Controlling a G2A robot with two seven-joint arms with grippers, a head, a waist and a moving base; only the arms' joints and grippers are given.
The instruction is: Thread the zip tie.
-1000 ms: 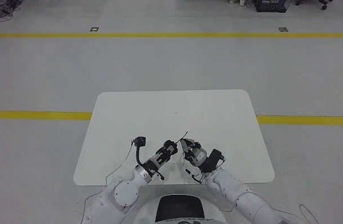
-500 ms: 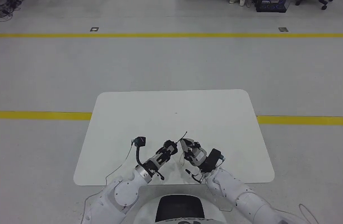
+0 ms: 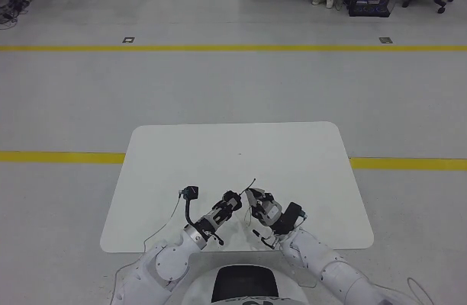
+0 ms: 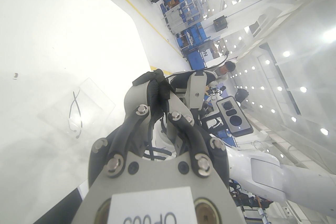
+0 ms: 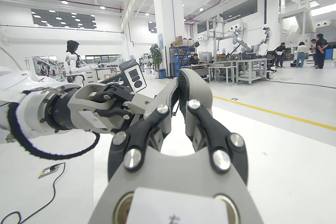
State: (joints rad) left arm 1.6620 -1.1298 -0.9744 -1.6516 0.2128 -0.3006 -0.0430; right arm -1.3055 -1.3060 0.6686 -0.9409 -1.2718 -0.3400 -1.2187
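Observation:
Both grippers meet well above the near middle of the white table point(image 3: 241, 152). My right gripper point(image 5: 179, 78) is shut on the zip tie point(image 5: 195, 44), a thin black strip that runs between its pads and sticks out past the tips. In the top view the zip tie point(image 3: 249, 186) rises at a slant from between the two grippers. My left gripper point(image 4: 157, 80) is shut on the zip tie's other part, its tips right against the right gripper point(image 4: 194, 87). The right wrist view shows the left gripper point(image 5: 147, 104) coming in from the side.
A clear plastic bag point(image 4: 76, 109) holding a few black zip ties lies flat on the table close to the grippers. The table's rounded far corner point(image 4: 128, 16) and yellow floor lines lie beyond.

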